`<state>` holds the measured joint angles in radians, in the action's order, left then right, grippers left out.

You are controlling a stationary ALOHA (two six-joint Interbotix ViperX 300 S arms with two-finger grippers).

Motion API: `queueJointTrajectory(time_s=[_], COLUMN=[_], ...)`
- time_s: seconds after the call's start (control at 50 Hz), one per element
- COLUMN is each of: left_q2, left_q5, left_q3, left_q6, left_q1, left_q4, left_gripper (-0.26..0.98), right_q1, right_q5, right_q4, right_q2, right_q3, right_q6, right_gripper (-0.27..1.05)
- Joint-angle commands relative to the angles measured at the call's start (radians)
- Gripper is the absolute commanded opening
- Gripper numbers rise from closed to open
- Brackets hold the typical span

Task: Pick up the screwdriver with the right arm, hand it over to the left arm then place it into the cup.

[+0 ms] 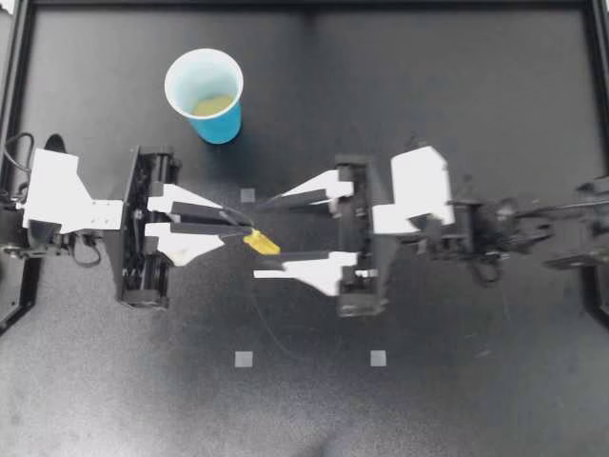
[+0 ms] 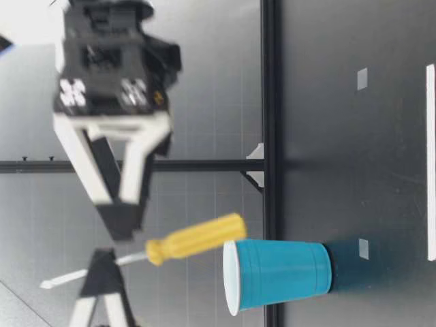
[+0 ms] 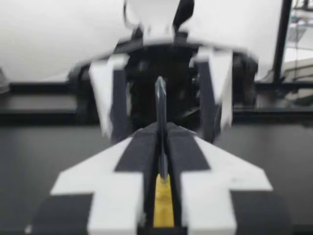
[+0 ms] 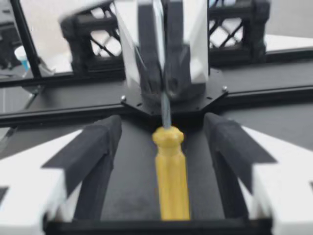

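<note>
Screwdriver: yellow handle, metal shaft, airborne, tilted, shaft clamped in left tool. Cup: blue, upright.

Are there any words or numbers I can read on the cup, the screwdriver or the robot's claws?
None to read: the blue cup, the yellow screwdriver, my left claw and my right claw show no letters or numbers.
The grey squares on the table are blank.

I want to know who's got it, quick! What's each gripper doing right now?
Left gripper: closed on the screwdriver.
Right gripper: open, holding nothing.
</note>
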<state>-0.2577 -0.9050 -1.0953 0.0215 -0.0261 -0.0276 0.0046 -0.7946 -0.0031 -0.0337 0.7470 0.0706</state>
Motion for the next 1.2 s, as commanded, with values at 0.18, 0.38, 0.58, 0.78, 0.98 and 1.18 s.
queueJointTrajectory(time_s=[0.18, 0.38, 0.58, 0.78, 0.98, 1.18], left_q2=[-0.103, -0.147, -0.106, 0.006, 0.075, 0.083], left_q5=[0.009, 0.011, 0.018, 0.005, -0.008, -0.006], left_q3=[-0.049, -0.046, -0.049, -0.035, -0.003, -0.002], left_q6=[-0.141, -0.252, -0.279, -0.276, -0.261, -0.264], left_q1=[-0.176, -0.324, -0.414, -0.449, -0.451, -0.451], left_q4=[0.140, 0.193, 0.198, 0.212, 0.225, 0.225], left_gripper=[0.07, 0.07, 0.07, 0.07, 0.08, 0.25], right_q1=[-0.015, -0.015, -0.015, -0.015, -0.015, -0.015], right_q5=[-0.011, -0.011, -0.011, -0.017, -0.029, -0.029], right_q4=[0.005, 0.017, 0.023, 0.023, 0.023, 0.023], right_q2=[0.241, 0.353, 0.388, 0.374, 0.374, 0.373], right_q3=[0.110, 0.183, 0.218, 0.212, 0.212, 0.210], right_q6=[-0.002, -0.002, 0.000, 0.000, 0.003, 0.005], right_gripper=[0.67, 0.67, 0.67, 0.67, 0.67, 0.67])
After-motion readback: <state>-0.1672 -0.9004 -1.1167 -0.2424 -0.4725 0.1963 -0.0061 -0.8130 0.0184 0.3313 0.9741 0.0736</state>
